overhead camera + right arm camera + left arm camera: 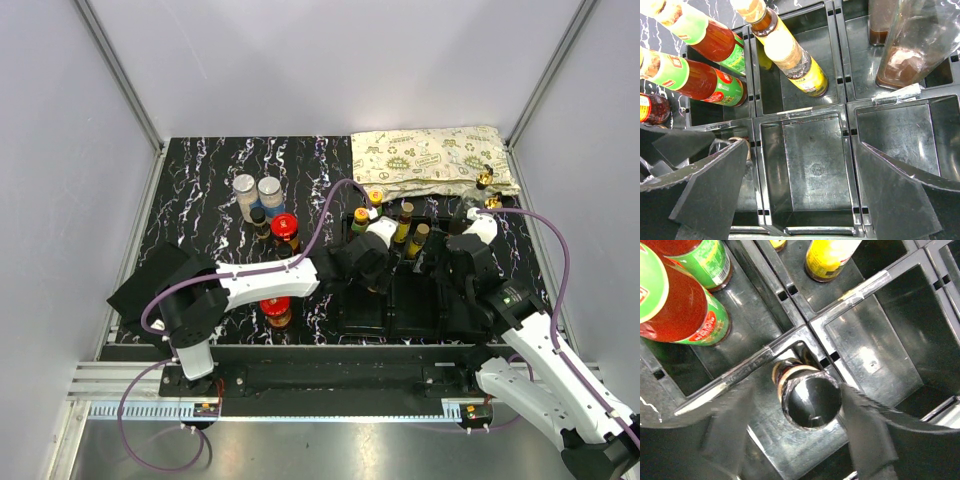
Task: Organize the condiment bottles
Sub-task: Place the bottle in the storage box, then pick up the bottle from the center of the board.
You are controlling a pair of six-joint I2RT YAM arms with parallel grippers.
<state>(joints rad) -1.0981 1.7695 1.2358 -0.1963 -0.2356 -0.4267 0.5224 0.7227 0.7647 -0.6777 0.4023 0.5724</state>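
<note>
In the left wrist view a black-capped bottle (810, 400) stands in a near-left compartment of the black tray (865, 290). My left gripper (797, 407) straddles its cap; the right finger (865, 435) touches the cap and the left finger (730, 425) stands apart. My right gripper (805, 170) is open and empty over the bare middle compartment (815, 165). Red sauce bottles with green labels (705, 82) and a yellow-labelled bottle (795, 57) stand in the far compartments. Two grey-lidded shakers (257, 187), a black-capped bottle (258, 215) and red-lidded jars (284, 225) (277, 312) stand on the table left of the tray (400, 310).
A patterned cloth bag (430, 160) lies at the back right, with two gold-spouted glass bottles (487, 190) beside it. A clear glass bottle (915, 45) leans in the far right compartment. Both arms crowd over the tray, close together. Grey walls enclose the marbled table (210, 170).
</note>
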